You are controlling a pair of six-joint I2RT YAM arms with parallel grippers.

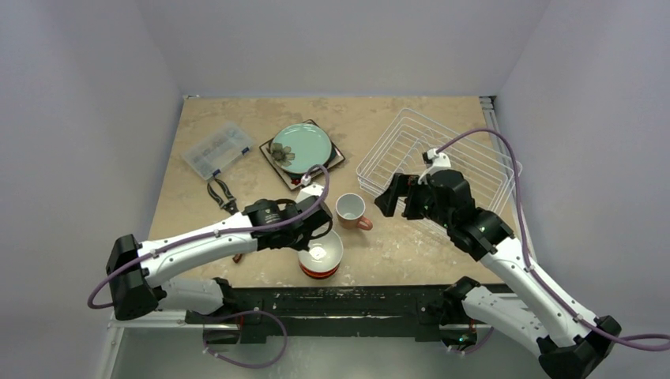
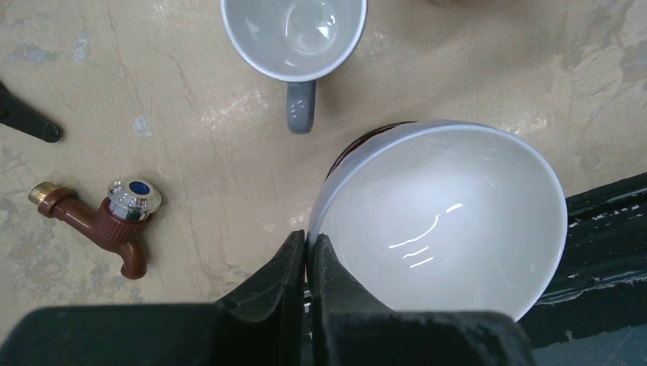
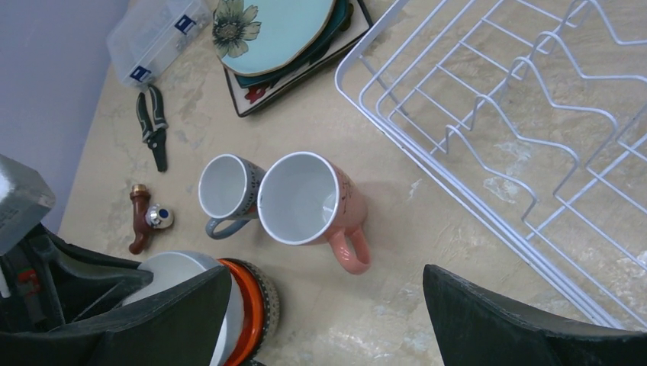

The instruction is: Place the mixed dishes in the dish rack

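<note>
My left gripper [image 2: 307,244] is shut on the left rim of the white bowl [image 2: 442,213], one finger inside and one outside. That bowl sits nested in an orange bowl [image 3: 248,313] and a dark brown bowl [image 3: 272,301] near the table's front edge. A grey mug [image 3: 226,188] and a pink mug [image 3: 305,200] stand together just beyond the stack. The teal plate [image 1: 301,147] lies on the square flower-patterned plate [image 1: 335,160] at the back. My right gripper [image 3: 328,320] hangs open above the table between the pink mug and the white wire dish rack [image 1: 442,162], holding nothing.
A clear compartment box [image 1: 212,148] and black-handled pliers [image 1: 223,193] lie at the back left. A small brown tap [image 2: 114,217] rests left of the bowls. The black table edge [image 2: 603,229] runs right in front of the bowl stack.
</note>
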